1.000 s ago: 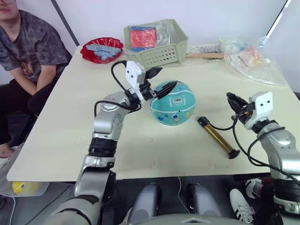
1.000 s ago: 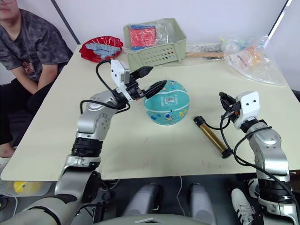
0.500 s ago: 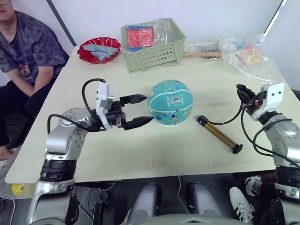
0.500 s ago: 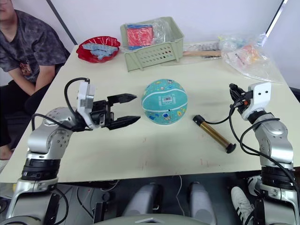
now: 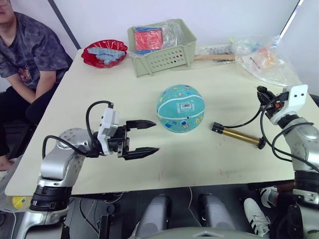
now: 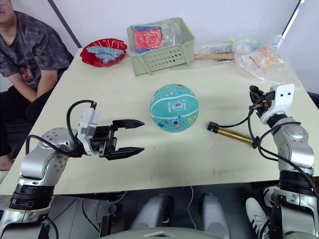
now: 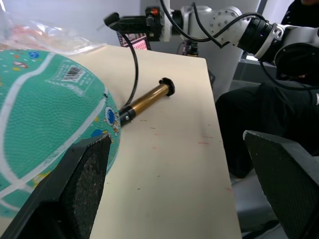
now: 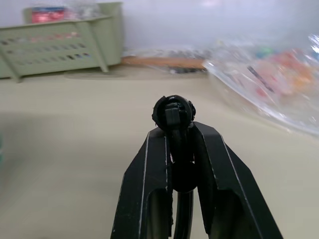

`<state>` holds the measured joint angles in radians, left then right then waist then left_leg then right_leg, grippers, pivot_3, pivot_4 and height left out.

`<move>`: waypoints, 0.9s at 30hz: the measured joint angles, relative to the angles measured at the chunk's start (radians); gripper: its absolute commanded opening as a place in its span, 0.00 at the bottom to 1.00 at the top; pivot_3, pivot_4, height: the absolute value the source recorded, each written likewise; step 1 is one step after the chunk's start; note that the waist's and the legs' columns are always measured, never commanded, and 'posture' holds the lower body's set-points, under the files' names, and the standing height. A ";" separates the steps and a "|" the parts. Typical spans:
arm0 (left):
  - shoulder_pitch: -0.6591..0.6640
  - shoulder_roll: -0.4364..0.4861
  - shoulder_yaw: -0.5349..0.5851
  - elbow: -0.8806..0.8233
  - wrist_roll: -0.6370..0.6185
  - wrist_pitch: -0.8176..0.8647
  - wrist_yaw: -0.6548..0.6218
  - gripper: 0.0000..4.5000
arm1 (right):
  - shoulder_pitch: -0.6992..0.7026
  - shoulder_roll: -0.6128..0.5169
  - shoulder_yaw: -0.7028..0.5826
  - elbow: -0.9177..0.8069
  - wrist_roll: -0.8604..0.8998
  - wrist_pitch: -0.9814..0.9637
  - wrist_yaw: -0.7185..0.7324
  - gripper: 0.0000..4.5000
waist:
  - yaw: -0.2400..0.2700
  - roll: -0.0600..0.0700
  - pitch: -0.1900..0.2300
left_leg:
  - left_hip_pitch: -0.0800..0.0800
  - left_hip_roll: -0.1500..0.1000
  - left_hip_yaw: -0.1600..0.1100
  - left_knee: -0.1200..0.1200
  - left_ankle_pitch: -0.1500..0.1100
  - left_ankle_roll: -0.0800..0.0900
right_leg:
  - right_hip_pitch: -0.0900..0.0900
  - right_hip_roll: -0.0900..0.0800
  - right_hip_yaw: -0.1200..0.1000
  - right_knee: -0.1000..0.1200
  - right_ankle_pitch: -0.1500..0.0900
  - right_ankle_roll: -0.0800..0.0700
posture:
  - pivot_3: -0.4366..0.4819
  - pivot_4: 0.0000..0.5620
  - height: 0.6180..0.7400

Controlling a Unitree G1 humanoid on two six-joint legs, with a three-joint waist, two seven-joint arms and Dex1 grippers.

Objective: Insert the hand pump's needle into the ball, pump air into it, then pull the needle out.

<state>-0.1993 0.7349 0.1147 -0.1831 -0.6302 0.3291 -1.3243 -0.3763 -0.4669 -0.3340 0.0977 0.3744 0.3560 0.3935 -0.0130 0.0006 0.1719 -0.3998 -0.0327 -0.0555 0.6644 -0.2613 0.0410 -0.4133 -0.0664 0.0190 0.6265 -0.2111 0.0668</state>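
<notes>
One ball (image 5: 180,108) sits at the centre of the frame, and one hand pump (image 5: 238,135) lies at centre right. One table (image 5: 75,124) carries everything. At the top centre stands one green basket (image 5: 162,50); to its left, at upper left, is one red bowl (image 5: 105,53). One heap of clear plastic bags (image 5: 261,59) lies at upper right. One person (image 5: 27,55) sits at the far upper left.

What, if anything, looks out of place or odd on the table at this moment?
Nothing is spilled or damaged. One oddity: the right gripper holds the black hose end up off the table, away from the ball, while the hand pump lies on the table. The left gripper hangs open beside the ball.
</notes>
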 measured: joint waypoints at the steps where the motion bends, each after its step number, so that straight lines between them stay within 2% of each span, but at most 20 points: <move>1: 0.012 0.003 0.009 0.001 0.000 -0.009 0.000 1.00 | 0.000 0.004 -0.017 0.008 0.013 0.024 -0.017 0.03 | 0.000 0.000 0.000 | 0.000 0.000 0.000 0.000 0.000 0.000 | 0.000 0.000 0.000 0.000 0.000 0.000 | 0.48 0.27 0.98; 7: 0.068 0.000 0.045 0.002 0.007 -0.055 0.012 1.00 | 0.000 0.018 -0.070 0.034 0.084 0.155 -0.071 0.03 | -0.001 0.000 0.000 | 0.000 0.001 0.001 0.000 0.000 0.000 | 0.000 0.000 0.001 0.000 0.000 -0.001 | 0.48 0.27 0.98; 10: 0.112 -0.023 0.083 -0.004 0.010 -0.095 0.062 1.00 | 0.001 0.023 -0.102 0.039 0.114 0.231 -0.127 0.03 | -0.001 0.000 0.000 | 0.001 0.001 0.002 0.000 0.000 0.000 | 0.000 0.000 0.001 0.000 0.001 -0.001 | 0.48 0.27 0.98; 14: 0.175 -0.024 0.105 -0.013 0.012 -0.121 0.079 1.00 | 0.020 0.022 -0.116 0.038 0.115 0.254 -0.154 0.03 | -0.001 0.000 0.000 | 0.001 0.001 0.003 0.000 0.000 0.000 | 0.000 0.000 0.002 0.000 0.001 -0.001 | 0.48 0.27 0.98; 15: 0.187 -0.025 0.111 -0.015 0.012 -0.124 0.082 1.00 | 0.029 0.022 -0.116 0.038 0.115 0.254 -0.153 0.26 | -0.001 0.000 0.000 | 0.001 0.001 0.003 0.000 0.000 0.000 | 0.000 0.000 0.002 0.000 0.001 -0.001 | 0.48 0.27 0.98; 16: 0.196 -0.025 0.114 -0.017 0.012 -0.131 0.085 1.00 | 0.041 0.017 -0.112 0.037 0.114 0.253 -0.133 0.31 | -0.001 0.000 0.000 | 0.001 0.001 0.004 0.000 0.000 0.000 | 0.000 0.000 0.002 0.000 0.001 -0.001 | 0.48 0.27 0.98; 22: 0.217 -0.026 0.116 -0.021 0.019 -0.171 0.088 1.00 | 0.082 -0.023 -0.093 0.006 0.112 0.256 -0.085 0.93 | 0.000 0.000 0.000 | 0.002 0.002 0.005 0.001 0.000 0.001 | 0.000 0.000 0.003 0.001 0.001 -0.002 | 0.48 0.27 0.98; 23: 0.225 -0.026 0.116 -0.018 0.020 -0.182 0.088 1.00 | 0.095 -0.040 -0.096 -0.005 0.113 0.262 -0.078 0.97 | 0.000 0.000 0.000 | 0.002 0.002 0.005 0.001 0.000 0.001 | 0.000 0.000 0.002 0.001 0.001 -0.001 | 0.48 0.27 0.98; 27: 0.227 -0.027 0.116 -0.002 0.023 -0.197 0.087 1.00 | 0.135 -0.063 -0.113 -0.022 0.115 0.273 -0.069 0.97 | 0.000 0.000 0.000 | 0.002 0.002 0.005 0.001 0.000 0.001 | 0.000 0.001 0.002 0.001 0.001 -0.001 | 0.48 0.27 0.98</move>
<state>0.0277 0.7076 0.2307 -0.1851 -0.6068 0.1317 -1.2368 -0.2415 -0.5301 -0.4473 0.0759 0.4898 0.6290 0.3244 -0.0129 0.0010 0.1719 -0.3983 -0.0307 -0.0504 0.6649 -0.2615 0.0416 -0.4135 -0.0654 0.0215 0.6271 -0.2100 0.0657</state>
